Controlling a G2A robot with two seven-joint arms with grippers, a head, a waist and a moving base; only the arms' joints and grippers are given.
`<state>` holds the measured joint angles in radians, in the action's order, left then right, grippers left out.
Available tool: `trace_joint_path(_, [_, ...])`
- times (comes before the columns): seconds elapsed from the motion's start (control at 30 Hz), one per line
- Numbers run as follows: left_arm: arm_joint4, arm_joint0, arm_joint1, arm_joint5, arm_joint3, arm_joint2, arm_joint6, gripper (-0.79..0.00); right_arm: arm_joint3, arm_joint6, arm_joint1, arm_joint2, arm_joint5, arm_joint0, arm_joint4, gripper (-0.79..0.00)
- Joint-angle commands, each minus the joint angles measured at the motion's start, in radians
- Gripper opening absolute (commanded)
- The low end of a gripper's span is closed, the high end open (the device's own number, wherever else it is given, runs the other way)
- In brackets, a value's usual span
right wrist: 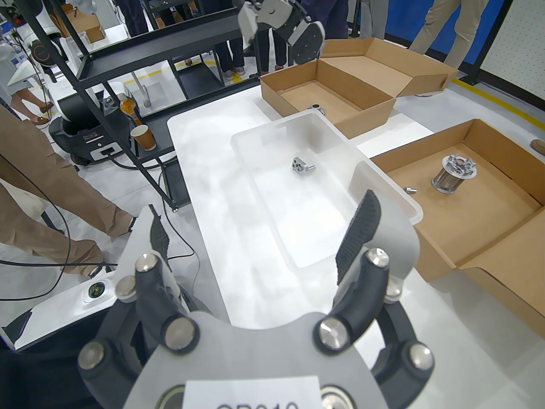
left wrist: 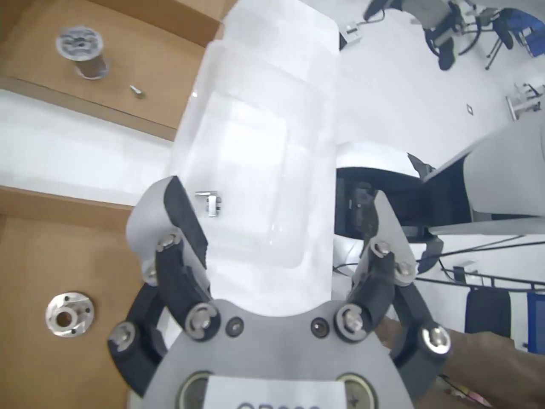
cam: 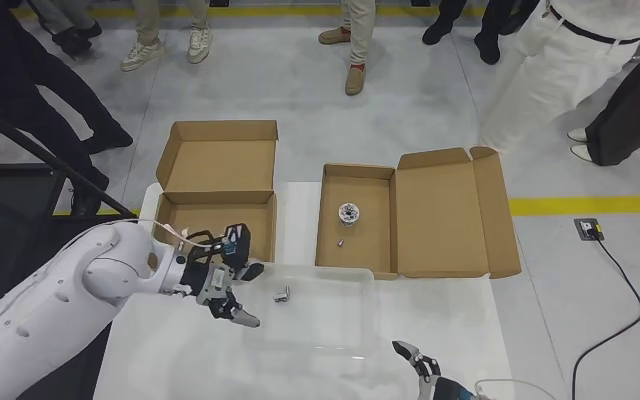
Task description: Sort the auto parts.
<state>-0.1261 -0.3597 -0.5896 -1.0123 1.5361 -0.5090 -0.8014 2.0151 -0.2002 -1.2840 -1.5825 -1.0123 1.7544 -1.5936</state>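
A small metal bracket lies alone in the clear plastic bin. My left gripper hangs open and holds nothing, above the bin's end by the left cardboard box. That box holds a round metal flange. The right cardboard box holds a ribbed metal cylinder and a small bolt. My right gripper is open and holds nothing, off the bin's near corner.
Both boxes have their lids folded open at the far side of the white table. A black rack with a paper cup stands beside the table. People stand around it.
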Motion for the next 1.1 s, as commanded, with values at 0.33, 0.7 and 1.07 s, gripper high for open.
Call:
trace_joint_path(0.33, [-0.079,0.013,0.01,0.0,0.012,0.056,-0.002,0.0,0.0,0.0,0.0,0.0,0.0,0.0,0.0,0.0])
trace_joint_path(0.7, [-0.228,0.015,-0.027,0.004,0.029,0.082,-0.01,0.0,0.0,0.0,0.0,0.0,0.0,0.0,0.0,0.0])
trace_joint_path(1.07, [-0.455,0.137,-0.184,0.0,-0.065,0.241,-0.006,0.0,0.0,0.0,0.0,0.0,0.0,0.0,0.0,0.0])
